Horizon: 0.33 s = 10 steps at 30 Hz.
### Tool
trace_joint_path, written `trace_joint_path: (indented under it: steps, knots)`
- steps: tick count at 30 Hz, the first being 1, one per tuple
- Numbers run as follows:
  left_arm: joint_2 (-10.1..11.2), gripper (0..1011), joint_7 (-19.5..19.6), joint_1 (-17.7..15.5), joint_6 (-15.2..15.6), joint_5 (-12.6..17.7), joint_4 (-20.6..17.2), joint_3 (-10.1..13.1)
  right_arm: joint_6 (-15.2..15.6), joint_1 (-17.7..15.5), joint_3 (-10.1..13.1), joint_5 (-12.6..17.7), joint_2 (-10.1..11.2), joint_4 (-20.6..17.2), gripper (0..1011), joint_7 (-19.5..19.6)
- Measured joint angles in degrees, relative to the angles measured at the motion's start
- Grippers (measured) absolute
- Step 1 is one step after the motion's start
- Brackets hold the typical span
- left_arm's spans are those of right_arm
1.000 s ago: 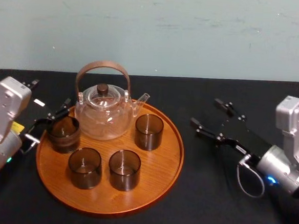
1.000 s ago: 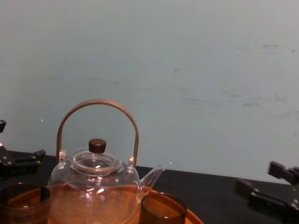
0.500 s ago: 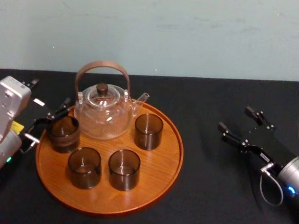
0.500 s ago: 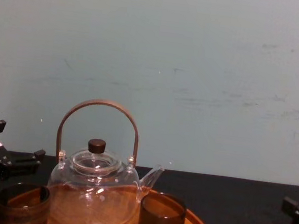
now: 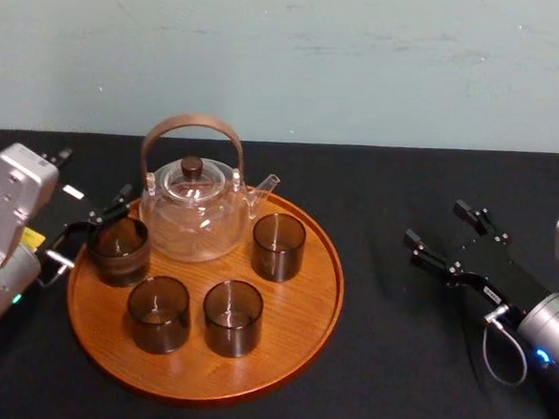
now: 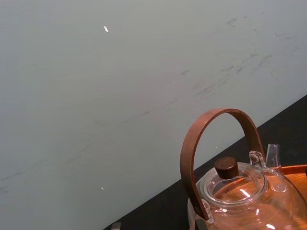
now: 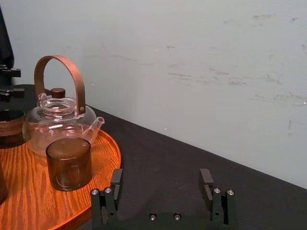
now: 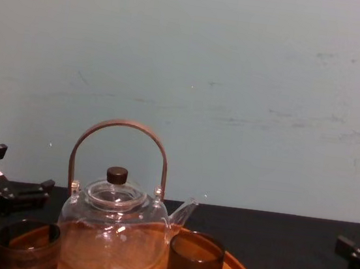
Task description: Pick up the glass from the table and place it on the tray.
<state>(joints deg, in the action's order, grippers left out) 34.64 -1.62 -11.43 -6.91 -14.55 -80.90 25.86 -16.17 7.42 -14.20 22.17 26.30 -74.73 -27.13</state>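
The round orange-brown tray point(image 5: 291, 316) lies on the black table point(image 5: 393, 371) and carries several dark glasses. The leftmost glass point(image 5: 118, 249) stands just inside the tray's left rim. My left gripper point(image 5: 92, 177) hovers open right behind and to the left of that glass, holding nothing; in the chest view the left gripper point(image 8: 7, 179) is behind the same glass point(image 8: 25, 245). My right gripper point(image 5: 439, 225) is open and empty over bare table to the right of the tray. Its wrist view has the right gripper point(image 7: 163, 196) pointing to the right of the tray point(image 7: 29, 191).
A clear glass teapot point(image 5: 191, 208) with a brown arched handle stands at the back of the tray. Three more glasses point(image 5: 277, 246) point(image 5: 157, 313) point(image 5: 232, 316) stand in front of it. A pale wall closes the table's far edge.
My right gripper has drawn back to the right, away from the tray, and then held nearly still. The left gripper and the glasses have not moved.
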Motion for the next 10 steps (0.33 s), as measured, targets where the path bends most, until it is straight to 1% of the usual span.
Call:
trace_joint_path:
  steps: [10]
  knots:
    - [0.00, 1001, 0.00, 0.00, 0.00, 0.00, 0.00, 0.00, 0.01, 0.07, -0.08, 0.08, 0.00, 0.00, 1002, -0.15]
